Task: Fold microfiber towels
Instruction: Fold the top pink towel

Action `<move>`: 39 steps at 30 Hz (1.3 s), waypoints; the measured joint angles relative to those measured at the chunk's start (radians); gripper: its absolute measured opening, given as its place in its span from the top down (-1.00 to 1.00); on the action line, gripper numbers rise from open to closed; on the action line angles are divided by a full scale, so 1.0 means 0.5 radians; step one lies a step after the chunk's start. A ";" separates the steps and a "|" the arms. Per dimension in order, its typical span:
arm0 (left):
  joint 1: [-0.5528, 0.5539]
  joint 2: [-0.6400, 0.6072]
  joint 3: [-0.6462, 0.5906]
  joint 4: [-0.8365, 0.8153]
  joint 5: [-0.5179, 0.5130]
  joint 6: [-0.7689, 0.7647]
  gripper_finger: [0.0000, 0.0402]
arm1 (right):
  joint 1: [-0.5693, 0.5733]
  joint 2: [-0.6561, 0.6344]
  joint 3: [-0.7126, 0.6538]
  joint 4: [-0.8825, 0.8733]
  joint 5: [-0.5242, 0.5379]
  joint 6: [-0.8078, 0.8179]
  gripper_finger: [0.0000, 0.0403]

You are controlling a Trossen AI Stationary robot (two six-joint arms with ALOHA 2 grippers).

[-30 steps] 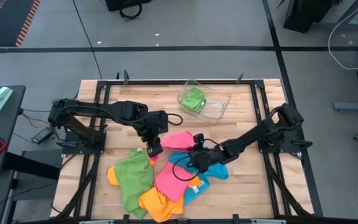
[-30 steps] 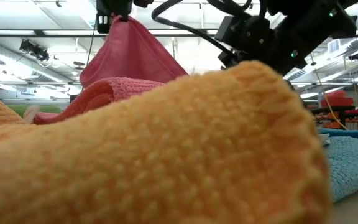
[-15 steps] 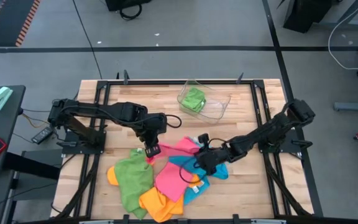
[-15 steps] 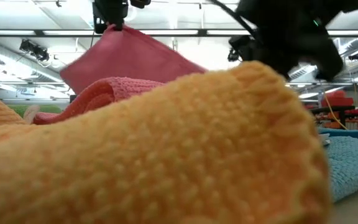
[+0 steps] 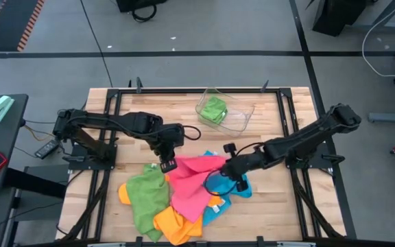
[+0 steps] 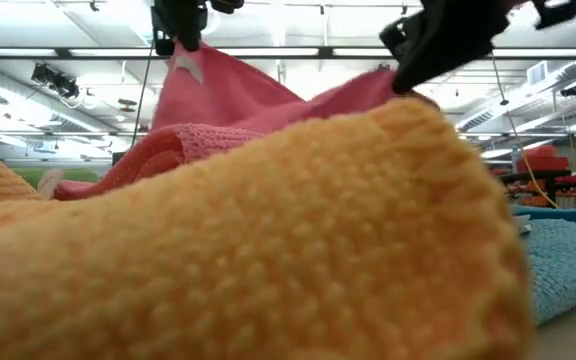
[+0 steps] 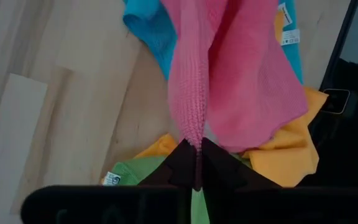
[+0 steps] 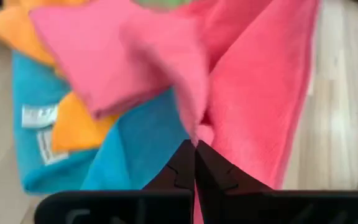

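Note:
A pink microfiber towel (image 5: 196, 171) hangs between my two grippers above a pile of towels. My left gripper (image 5: 167, 165) is shut on its left corner, my right gripper (image 5: 227, 162) on its right one. In the low view the towel (image 6: 228, 95) spans from the left gripper (image 6: 181, 40) to the right gripper (image 6: 403, 78). Below it lie a green towel (image 5: 146, 195), an orange one (image 5: 173, 223), a blue one (image 5: 230, 186) and another pink one (image 5: 189, 199), overlapping on the table. My left gripper pinches a corner of the pink towel (image 7: 193, 134) between its two fingers, from above and pointing steeply down. The cloth is bunched at the fingertips and hangs below them. My right gripper pinches another corner of the pink towel (image 8: 197, 134) between its shut fingers, slanting down from the table's right side. The cloth is gathered into folds at the fingertips and falls away toward the pile.
A clear plastic tray (image 5: 242, 118) with a folded green towel (image 5: 213, 110) in it stands at the table's far middle. The orange towel (image 6: 268, 240) fills the low view's foreground. Bare wood lies between the pile and the tray.
My right gripper has risen from the pile, taking a pink corner up with it. The pink towel, which hung from the left gripper alone, now spreads between the two grippers.

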State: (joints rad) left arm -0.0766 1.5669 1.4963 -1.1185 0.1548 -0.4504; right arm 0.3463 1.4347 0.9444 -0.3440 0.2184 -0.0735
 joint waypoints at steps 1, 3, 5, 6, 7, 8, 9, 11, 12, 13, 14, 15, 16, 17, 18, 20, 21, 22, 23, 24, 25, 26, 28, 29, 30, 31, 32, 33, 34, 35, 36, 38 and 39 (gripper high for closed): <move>-0.009 0.001 0.000 0.012 -0.012 0.001 0.87 | -0.012 0.026 -0.009 -0.023 -0.002 0.024 0.96; -0.048 0.020 0.000 0.039 -0.083 0.004 0.92 | -0.031 0.095 -0.017 -0.048 -0.018 0.073 0.96; -0.113 0.063 0.000 0.064 -0.155 0.031 0.95 | -0.019 0.157 -0.013 -0.023 -0.064 0.093 0.96; -0.147 0.090 0.000 0.082 -0.178 0.045 0.96 | -0.011 0.193 -0.012 -0.022 -0.085 0.096 0.96; -0.178 0.111 0.000 0.100 -0.199 0.051 0.96 | 0.000 0.233 -0.013 -0.030 -0.103 0.103 0.96; -0.210 0.133 0.000 0.111 -0.220 0.051 0.95 | 0.009 0.265 -0.015 -0.040 -0.117 0.112 0.96; -0.239 0.154 0.000 0.138 -0.232 0.051 0.92 | 0.014 0.286 -0.015 -0.045 -0.128 0.124 0.96; -0.297 0.188 0.000 0.182 -0.258 0.056 0.86 | 0.030 0.302 -0.015 -0.039 -0.154 0.154 0.94; -0.327 0.207 0.000 0.200 -0.270 0.057 0.83 | 0.035 0.307 -0.015 -0.037 -0.169 0.174 0.92; -0.355 0.223 0.000 0.221 -0.282 0.057 0.81 | 0.041 0.309 -0.015 -0.039 -0.184 0.195 0.89; -0.379 0.246 0.000 0.238 -0.292 0.057 0.80 | 0.046 0.305 -0.015 -0.042 -0.202 0.213 0.85; -0.401 0.265 0.000 0.257 -0.300 0.058 0.80 | 0.047 0.295 -0.015 -0.041 -0.216 0.231 0.81; -0.426 0.284 0.000 0.269 -0.315 0.065 0.81 | 0.048 0.277 -0.015 -0.042 -0.226 0.249 0.76; -0.447 0.306 0.000 0.285 -0.332 0.072 0.82 | 0.048 0.255 -0.015 -0.046 -0.232 0.267 0.71; -0.469 0.326 0.000 0.309 -0.353 0.078 0.84 | 0.047 0.230 -0.015 -0.046 -0.234 0.282 0.65; -0.518 0.371 0.000 0.321 -0.389 0.078 0.88 | 0.045 0.184 -0.015 -0.048 -0.238 0.304 0.55; -0.545 0.397 0.000 0.330 -0.392 0.082 0.90 | 0.044 0.164 -0.015 -0.047 -0.238 0.311 0.50; -0.570 0.416 0.000 0.340 -0.394 0.092 0.91 | 0.045 0.147 -0.015 -0.048 -0.238 0.313 0.46; -0.595 0.436 0.000 0.339 -0.398 0.100 0.92 | 0.046 0.133 -0.015 -0.049 -0.238 0.312 0.42; -0.616 0.451 0.000 0.345 -0.401 0.100 0.93 | 0.046 0.123 -0.014 -0.048 -0.236 0.307 0.39; -0.638 0.461 0.000 0.353 -0.419 0.093 0.93 | 0.044 0.119 -0.014 -0.048 -0.224 0.304 0.37; -0.659 0.471 0.000 0.357 -0.443 0.081 0.92 | 0.039 0.116 -0.014 -0.049 -0.207 0.299 0.35; -0.696 0.481 0.000 0.368 -0.495 0.029 0.90 | 0.027 0.115 -0.014 -0.047 -0.192 0.286 0.33; -0.713 0.485 0.000 0.364 -0.521 0.012 0.88 | 0.017 0.115 -0.014 -0.047 -0.190 0.284 0.33; -0.728 0.499 0.001 0.371 -0.549 -0.009 0.87 | 0.010 0.115 -0.014 -0.045 -0.188 0.283 0.33; -0.740 0.514 0.002 0.376 -0.590 -0.018 0.87 | 0.002 0.118 -0.014 -0.031 -0.184 0.283 0.33; -0.757 0.533 0.002 0.367 -0.644 -0.020 0.87 | -0.001 0.121 -0.014 -0.018 -0.177 0.283 0.34; -0.771 0.556 0.002 0.364 -0.696 -0.023 0.87 | -0.001 0.121 -0.014 -0.013 -0.176 0.277 0.34; -0.785 0.573 0.002 0.367 -0.740 -0.029 0.89 | 0.000 0.121 -0.014 -0.002 -0.177 0.269 0.35; -0.796 0.598 0.002 0.374 -0.771 -0.031 0.90 | 0.002 0.121 -0.014 0.015 -0.177 0.267 0.35; -0.805 0.625 0.002 0.393 -0.782 -0.032 0.92 | 0.002 0.121 -0.014 0.022 -0.177 0.267 0.35; -0.829 0.677 0.001 0.433 -0.782 -0.026 0.93 | 0.002 0.121 -0.014 0.018 -0.177 0.269 0.35; -0.838 0.695 0.001 0.477 -0.782 -0.025 0.93 | 0.002 0.122 -0.014 0.016 -0.177 0.268 0.35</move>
State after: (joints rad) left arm -0.4957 1.9144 1.4967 -0.8799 -0.2363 -0.4629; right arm 0.3473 1.4956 0.9375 -0.3363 0.1299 0.0605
